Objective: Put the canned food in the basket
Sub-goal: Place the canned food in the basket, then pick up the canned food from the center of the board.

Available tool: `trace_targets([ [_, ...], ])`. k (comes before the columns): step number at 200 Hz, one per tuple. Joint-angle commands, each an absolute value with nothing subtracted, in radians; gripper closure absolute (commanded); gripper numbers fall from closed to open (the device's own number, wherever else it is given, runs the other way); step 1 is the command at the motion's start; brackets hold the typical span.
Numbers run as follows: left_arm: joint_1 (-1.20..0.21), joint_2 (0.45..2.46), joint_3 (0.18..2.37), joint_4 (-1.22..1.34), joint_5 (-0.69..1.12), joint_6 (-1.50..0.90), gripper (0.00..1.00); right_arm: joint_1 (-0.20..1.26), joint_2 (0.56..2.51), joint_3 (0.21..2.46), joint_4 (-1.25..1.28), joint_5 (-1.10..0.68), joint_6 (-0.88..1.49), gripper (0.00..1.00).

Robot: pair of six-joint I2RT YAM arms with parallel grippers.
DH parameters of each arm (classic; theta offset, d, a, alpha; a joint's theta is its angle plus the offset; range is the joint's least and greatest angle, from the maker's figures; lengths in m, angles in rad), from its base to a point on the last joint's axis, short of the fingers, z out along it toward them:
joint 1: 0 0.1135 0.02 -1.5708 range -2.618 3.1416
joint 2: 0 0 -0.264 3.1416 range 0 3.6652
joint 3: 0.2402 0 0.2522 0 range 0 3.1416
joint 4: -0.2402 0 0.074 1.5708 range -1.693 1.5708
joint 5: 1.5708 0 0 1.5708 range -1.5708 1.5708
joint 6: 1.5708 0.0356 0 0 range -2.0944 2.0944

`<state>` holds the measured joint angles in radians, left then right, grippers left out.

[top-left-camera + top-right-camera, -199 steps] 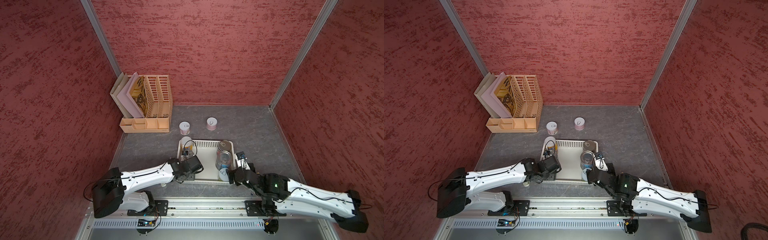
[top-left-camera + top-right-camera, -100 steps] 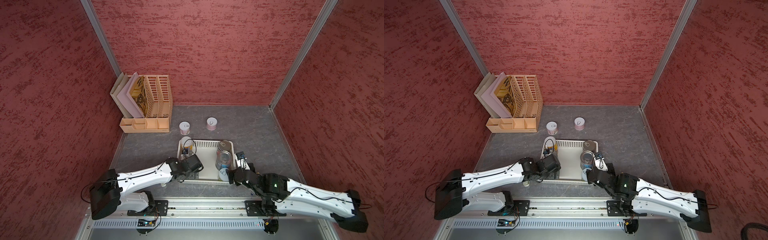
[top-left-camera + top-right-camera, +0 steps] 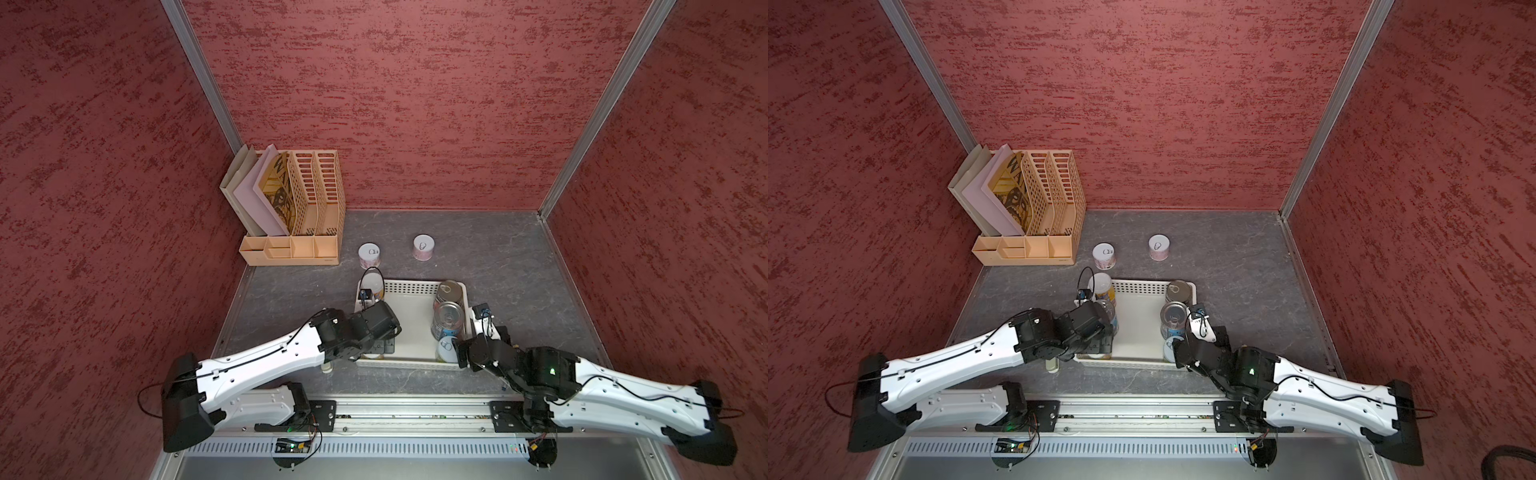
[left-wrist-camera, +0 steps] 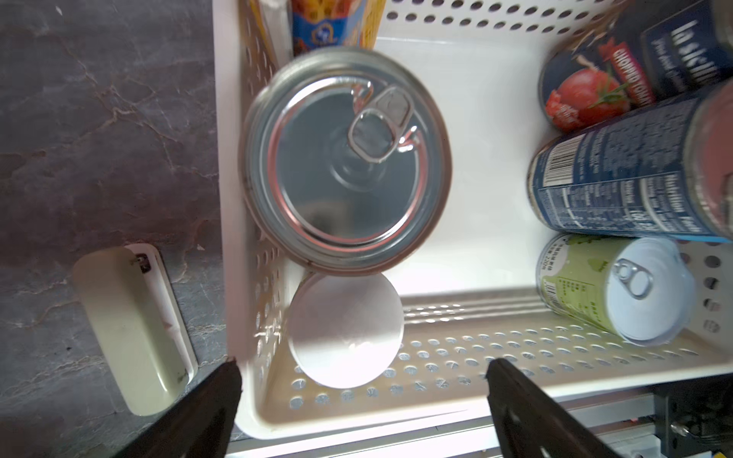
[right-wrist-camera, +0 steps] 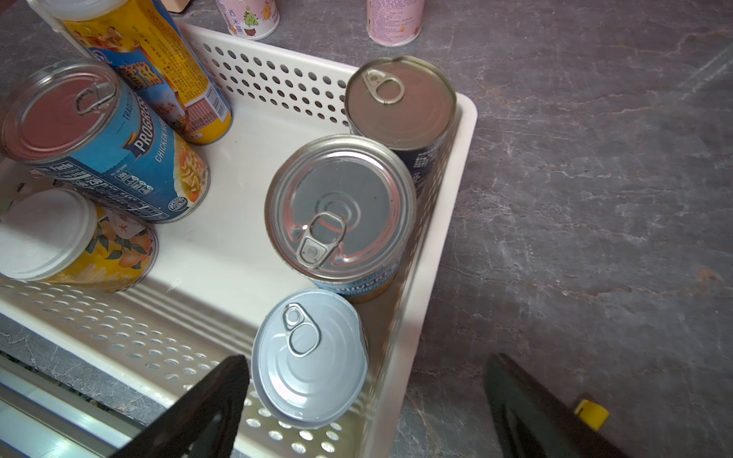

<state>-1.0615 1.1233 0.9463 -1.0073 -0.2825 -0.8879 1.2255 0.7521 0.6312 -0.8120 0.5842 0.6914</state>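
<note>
Although six cans already stand inside the basket (image 3: 409, 286), both top views show two still to fetch. The first pink tin (image 3: 369, 255) is on the grey marbled bench (image 3: 291, 307) just beyond the basket's far wall, near the file organizer (image 3: 309, 195). The second pink tin (image 3: 423, 247) is a little further along toward the bench's back edge. By that count the job looks about three-quarters done. The left gripper (image 3: 384, 345) hangs over the basket's near corner on its own side, and the right gripper (image 3: 460, 355) hangs over the opposite near corner.

From the left wrist, the left gripper (image 4: 365, 363) has its black fingers spread wide and grips nothing. It sits above a white-lidded tin (image 4: 345, 329) tucked into the corner of the perforated plastic walls. Just beside that tin a tall steel-topped can (image 4: 347, 158) with a ring pull stands upright. A beige oblong case (image 4: 131, 325), smooth and rounded, lies on the bench outside the basket.

From the right wrist, the right gripper (image 5: 365, 359) is equally wide and empty, over a short pale tin (image 5: 309, 357). Along the same wall stand a silver-topped can (image 5: 341, 206) and a brown-topped can (image 5: 400, 99), all rigid, glossy cylinders.
</note>
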Motion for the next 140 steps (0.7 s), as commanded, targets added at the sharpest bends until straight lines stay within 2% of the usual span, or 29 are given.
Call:
trace_targets([
  [1, -1.052, 1.066, 0.962, -1.025, -0.323, -0.829, 0.00, 1.216, 0.734, 0.636, -0.816, 0.594, 0.689, 0.02],
  [32, -1.007, 0.963, 0.968, -0.953, -0.303, -0.748, 0.00, 1.216, 0.715, 0.704, -0.811, 0.593, 0.661, 0.02],
  [44, -0.975, 0.927, 0.978, -0.943, -0.286, -0.731, 0.05, 1.217, 0.722, 0.753, -0.785, 0.562, 0.624, 0.01],
  [57, -0.936, 0.895, 0.993, -0.936, -0.265, -0.712, 0.01, 1.216, 0.753, 0.829, -0.774, 0.537, 0.589, 0.02],
  [110, -0.760, 0.884, 1.156, -0.910, -0.184, -0.613, 0.00, 1.202, 1.010, 1.225, -0.754, 0.627, 0.459, 0.02],
  [140, -0.657, 0.945, 1.277, -0.867, -0.225, -0.580, 0.00, 1.072, 1.173, 1.388, -0.728, 0.574, 0.431, 0.02],
])
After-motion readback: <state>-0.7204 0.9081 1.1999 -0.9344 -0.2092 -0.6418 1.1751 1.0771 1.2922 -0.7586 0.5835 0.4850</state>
